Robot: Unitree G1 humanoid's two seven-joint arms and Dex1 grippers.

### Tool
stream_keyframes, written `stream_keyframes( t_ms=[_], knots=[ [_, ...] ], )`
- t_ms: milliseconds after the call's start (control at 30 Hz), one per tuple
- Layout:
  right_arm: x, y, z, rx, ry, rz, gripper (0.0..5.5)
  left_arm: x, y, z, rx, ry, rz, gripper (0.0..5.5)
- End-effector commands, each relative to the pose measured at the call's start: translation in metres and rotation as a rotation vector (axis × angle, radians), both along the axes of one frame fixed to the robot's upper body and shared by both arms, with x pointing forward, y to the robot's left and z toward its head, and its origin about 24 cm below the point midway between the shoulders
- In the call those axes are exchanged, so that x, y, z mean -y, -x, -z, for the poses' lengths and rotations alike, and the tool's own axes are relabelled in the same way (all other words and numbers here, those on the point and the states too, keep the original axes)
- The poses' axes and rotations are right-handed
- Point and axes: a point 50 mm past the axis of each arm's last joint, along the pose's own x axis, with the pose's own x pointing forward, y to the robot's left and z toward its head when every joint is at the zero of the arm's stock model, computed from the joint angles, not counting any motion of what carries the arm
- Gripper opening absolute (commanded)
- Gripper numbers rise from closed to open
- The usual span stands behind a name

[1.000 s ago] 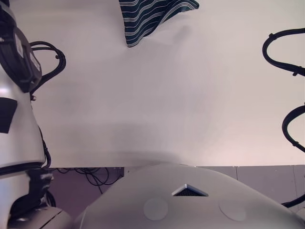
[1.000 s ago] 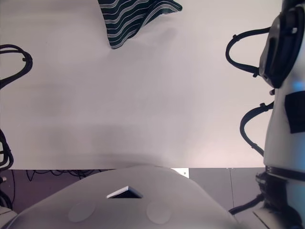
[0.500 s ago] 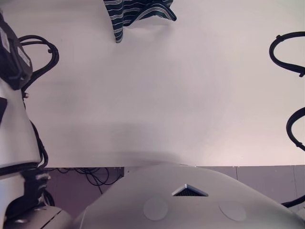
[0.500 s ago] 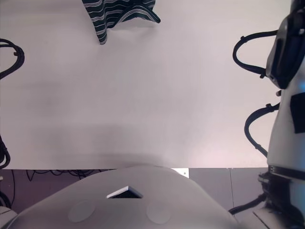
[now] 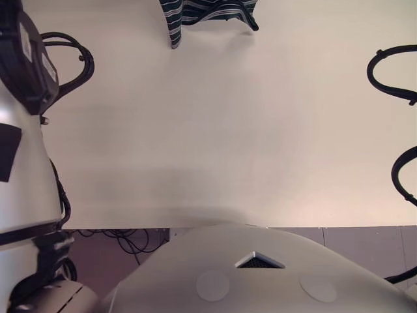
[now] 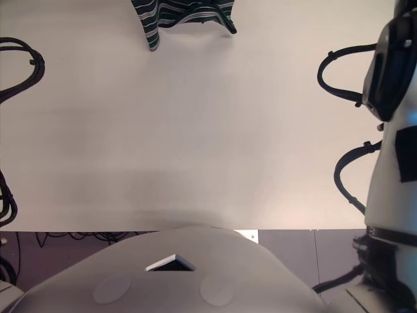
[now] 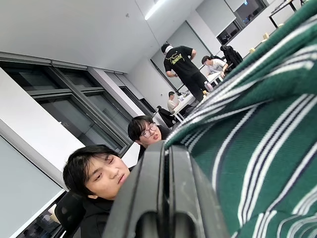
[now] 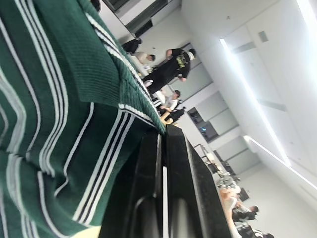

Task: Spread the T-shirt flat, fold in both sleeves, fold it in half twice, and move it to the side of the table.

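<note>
T-shirt (image 5: 202, 10) in left tool (image 7: 166, 148), right tool (image 8: 161, 144), over table (image 5: 228, 130)

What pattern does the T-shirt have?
The T-shirt is dark green with white stripes, clearest in the left wrist view.

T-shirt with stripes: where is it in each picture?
Left eye view: T-shirt at the top edge, near the middle.
Right eye view: top edge, left of the middle.
Left wrist view: close up, against the left gripper.
Right wrist view: close up, against the right gripper.
Shared landmark: its white stripes.
</note>
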Motion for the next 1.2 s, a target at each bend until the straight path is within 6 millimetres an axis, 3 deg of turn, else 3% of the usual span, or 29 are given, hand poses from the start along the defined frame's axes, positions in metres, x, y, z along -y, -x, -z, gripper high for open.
stream_keyframes(
  t_ms=[33, 233, 333, 467, 567, 633, 833, 933, 1033, 1200],
  knots=[
    [0.013, 0.003, -0.009, 0.032, 0.022, 0.048, 0.0, -0.019, 0.006, -0.01, 0.0, 0.049, -0.006, 0.02],
    [0.032, 0.01, 0.023, -0.114, 0.15, -0.094, 0.0, -0.041, 0.015, 0.026, -0.262, 0.044, 0.279, 0.02],
    [0.038, 0.02, 0.049, -0.198, 0.233, -0.24, 0.0, -0.059, 0.031, 0.048, -0.409, 0.0, 0.467, 0.02],
    [0.041, 0.046, 0.08, -0.283, 0.332, -0.453, 0.0, -0.077, 0.057, 0.061, -0.544, -0.025, 0.733, 0.02],
    [0.041, 0.085, 0.096, -0.366, 0.403, -0.591, 0.0, -0.087, 0.089, 0.08, -0.673, -0.095, 0.913, 0.02],
    [0.037, 0.122, 0.116, -0.49, 0.449, -0.692, 0.0, -0.088, 0.124, 0.106, -0.769, -0.177, 0.982, 0.02],
    [0.026, 0.212, 0.181, -0.898, 0.528, -0.853, 0.0, -0.063, 0.208, 0.195, -1.075, -0.293, 1.071, 0.02],
    [0.02, 0.25, 0.208, -1.075, 0.514, -0.914, 0.0, -0.051, 0.243, 0.226, -1.191, -0.301, 1.078, 0.02],
    [0.013, 0.281, 0.231, -1.218, 0.457, -0.947, 0.0, -0.045, 0.272, 0.254, -1.306, -0.268, 1.061, 0.02],
    [0.01, 0.318, 0.258, -1.412, 0.389, -0.972, 0.0, -0.043, 0.303, 0.285, -1.459, -0.295, 1.031, 0.02]
  ],
)
